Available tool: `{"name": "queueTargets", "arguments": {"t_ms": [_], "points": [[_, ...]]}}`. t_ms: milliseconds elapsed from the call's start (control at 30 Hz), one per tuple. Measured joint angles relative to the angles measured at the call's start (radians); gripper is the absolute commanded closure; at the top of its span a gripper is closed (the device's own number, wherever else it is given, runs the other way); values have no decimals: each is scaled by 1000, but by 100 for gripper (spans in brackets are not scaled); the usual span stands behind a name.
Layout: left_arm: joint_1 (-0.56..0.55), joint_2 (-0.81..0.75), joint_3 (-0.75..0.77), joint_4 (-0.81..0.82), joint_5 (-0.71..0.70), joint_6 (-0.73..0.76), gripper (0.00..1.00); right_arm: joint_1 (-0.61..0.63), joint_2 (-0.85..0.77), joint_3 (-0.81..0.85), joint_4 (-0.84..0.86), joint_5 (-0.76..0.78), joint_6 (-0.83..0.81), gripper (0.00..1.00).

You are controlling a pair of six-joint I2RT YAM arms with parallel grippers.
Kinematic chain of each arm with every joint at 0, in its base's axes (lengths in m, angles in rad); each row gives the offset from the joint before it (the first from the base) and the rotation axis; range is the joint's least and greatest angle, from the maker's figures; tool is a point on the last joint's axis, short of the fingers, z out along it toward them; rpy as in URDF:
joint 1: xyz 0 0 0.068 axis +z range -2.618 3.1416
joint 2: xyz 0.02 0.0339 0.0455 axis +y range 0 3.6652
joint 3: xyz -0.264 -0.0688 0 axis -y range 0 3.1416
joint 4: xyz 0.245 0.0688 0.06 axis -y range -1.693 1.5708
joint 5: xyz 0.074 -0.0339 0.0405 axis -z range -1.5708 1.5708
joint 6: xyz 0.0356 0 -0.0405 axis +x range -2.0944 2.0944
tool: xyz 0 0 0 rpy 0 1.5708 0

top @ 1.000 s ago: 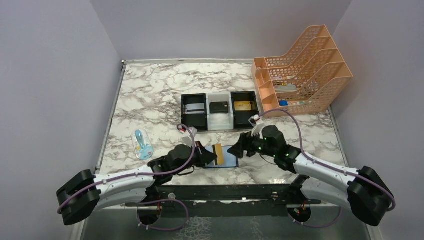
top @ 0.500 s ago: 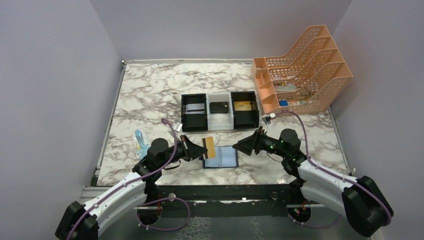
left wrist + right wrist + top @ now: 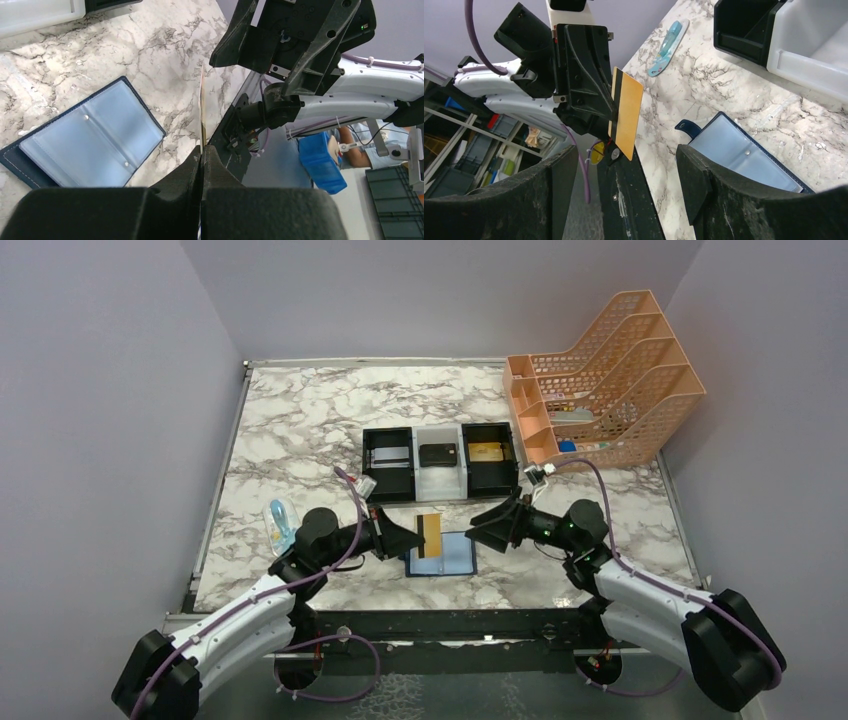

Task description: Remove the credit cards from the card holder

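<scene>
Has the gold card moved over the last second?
Yes. The gold card, pinched in the left gripper, has shifted slightly toward the box trays, now overhanging the card holder at its far edge.

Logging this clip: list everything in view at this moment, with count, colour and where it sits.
card holder: one, navy with pale blue pockets, lying open, near centre front.
gold card: one, gold with a dark stripe, held in the air above the holder's far edge.
trays: three, black, white, black, in a row mid-table.
grey card, black card, second gold card: one each, one per tray, left to right.
file rack: one, peach, far right corner.
packet: one, pale blue, left side.
table: one, white-grey marble.
left hand: black, shut on the gold card.
right hand: black, open, facing the card.
</scene>
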Motion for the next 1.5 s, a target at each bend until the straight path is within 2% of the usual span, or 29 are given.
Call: {"name": "queueTargets", "arguments": {"t_ms": [467, 1000, 1133, 1267, 1500], "points": [[0, -44, 12, 11, 2, 28, 100, 0, 41, 22, 48, -4, -5, 28], [0, -78, -51, 93, 3, -58, 100, 0, 8, 31, -16, -164, 9, 32], [0, -37, -51, 135, 16, -81, 100, 0, 40, 43, -11, -185, 27, 35], [-1, 24, -51, 192, 26, -104, 100, 10, 142, 52, 62, -188, 69, 40], [-26, 91, -51, 257, 28, -126, 100, 80, 332, 109, 217, -188, 124, 55]]}}
